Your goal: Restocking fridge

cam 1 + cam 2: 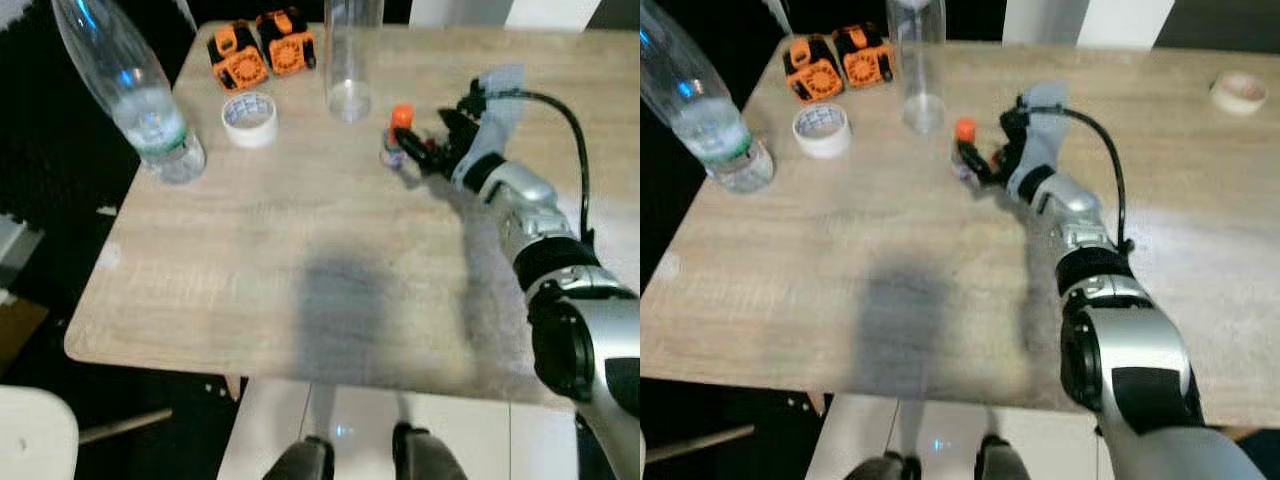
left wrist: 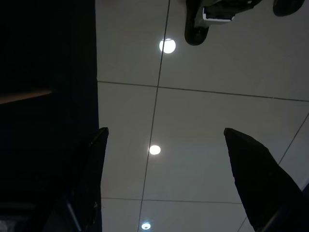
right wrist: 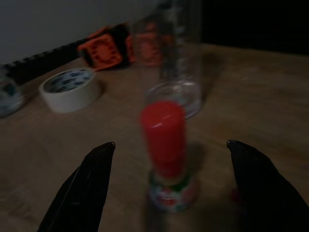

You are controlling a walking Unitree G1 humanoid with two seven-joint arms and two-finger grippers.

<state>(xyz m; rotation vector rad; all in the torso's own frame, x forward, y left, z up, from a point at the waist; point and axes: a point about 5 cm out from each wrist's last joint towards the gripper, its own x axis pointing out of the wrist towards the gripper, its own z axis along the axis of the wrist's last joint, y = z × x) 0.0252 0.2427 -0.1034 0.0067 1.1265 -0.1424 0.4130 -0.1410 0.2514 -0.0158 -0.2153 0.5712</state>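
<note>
Right gripper (image 3: 166, 181) spread wide around red-capped bottle (image 3: 166, 145) on table (image 1: 300, 260), left gripper (image 2: 161, 179) open above floor tiles (image 2: 203, 121).

Indoor room, likely a home or test space; I cannot tell which. I stand at a light wood-grain table (image 1: 300, 270) on glossy white floor tiles (image 2: 203, 125). On the table's far edge: tape roll (image 1: 249, 118), orange-black blocks (image 1: 262, 48).

The tall clear tube (image 1: 351, 60) beyond the right claw (image 1: 415, 152) runs off the picture's top edge, as does the big water bottle (image 1: 125, 80) far to its left. The small red-capped bottle's (image 3: 166, 154) label is too blurred to read.
</note>
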